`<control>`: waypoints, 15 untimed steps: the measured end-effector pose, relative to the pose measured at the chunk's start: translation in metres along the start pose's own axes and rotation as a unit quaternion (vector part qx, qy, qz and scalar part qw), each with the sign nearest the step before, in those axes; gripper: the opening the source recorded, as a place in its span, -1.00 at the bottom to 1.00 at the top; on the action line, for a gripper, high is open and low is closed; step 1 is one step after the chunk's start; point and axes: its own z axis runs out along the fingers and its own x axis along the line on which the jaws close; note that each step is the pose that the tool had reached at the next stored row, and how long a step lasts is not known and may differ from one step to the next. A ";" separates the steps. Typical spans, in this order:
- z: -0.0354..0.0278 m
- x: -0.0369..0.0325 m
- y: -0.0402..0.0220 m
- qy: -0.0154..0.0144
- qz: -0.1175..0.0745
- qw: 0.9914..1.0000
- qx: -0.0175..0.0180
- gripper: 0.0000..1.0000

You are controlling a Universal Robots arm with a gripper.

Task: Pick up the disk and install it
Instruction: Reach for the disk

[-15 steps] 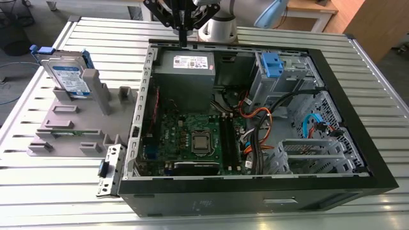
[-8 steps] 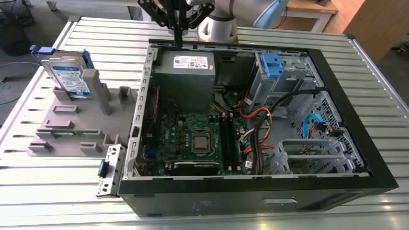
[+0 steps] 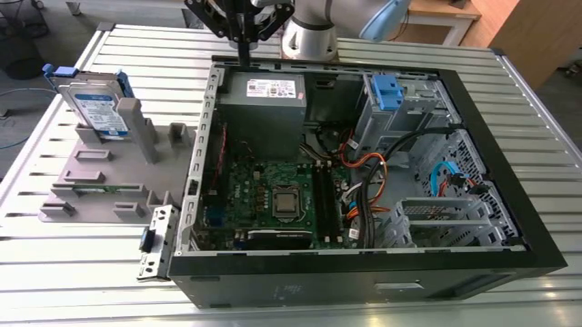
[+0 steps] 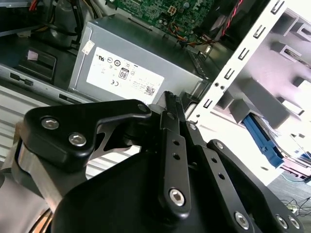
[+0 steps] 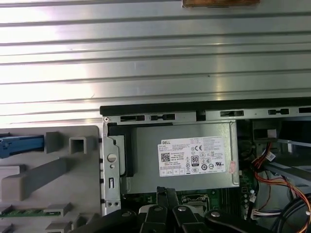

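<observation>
The jaws are closed against each other with nothing between them. The gripper (image 3: 244,60) hangs tip-down at the far edge of the open computer case (image 3: 546,238), just over the grey power box (image 3: 264,102) with the white sticker. In both wrist views the black fingers (image 4: 171,104) (image 5: 165,196) meet in a single narrow tip, with the power box (image 4: 126,73) (image 5: 180,155) lying right beyond it.

Further into the case, the green circuit board (image 3: 272,191) sits below the power box. A blue latch (image 3: 386,92) stands in the metal bay toward the exterior view's right.

The disk (image 3: 98,109) is well apart from the gripper, outside the case on the exterior view's left. It stands upright on edge in a grey holder (image 3: 100,184), label facing out and blue rail along its sides. A strip of that blue rail (image 4: 262,138) shows in the second wrist view beside the grey holder. Case and holder both rest on a slatted metal table (image 3: 136,61).
</observation>
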 end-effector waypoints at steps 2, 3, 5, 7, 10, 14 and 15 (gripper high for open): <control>0.0001 0.0025 0.0000 0.000 0.000 1.000 0.000 -0.79; 0.0001 0.0035 0.0002 0.000 0.000 1.000 0.000 -0.79; 0.0000 0.0055 0.0008 0.000 0.000 1.000 0.000 -0.79; 0.0002 0.0075 0.0019 0.000 0.000 1.000 0.000 -0.79; 0.0004 0.0099 0.0040 0.000 0.000 1.000 0.000 -0.79; 0.0007 0.0137 0.0066 0.000 0.000 1.000 0.000 -0.79; 0.0008 0.0147 0.0071 0.000 0.000 1.000 0.000 -0.79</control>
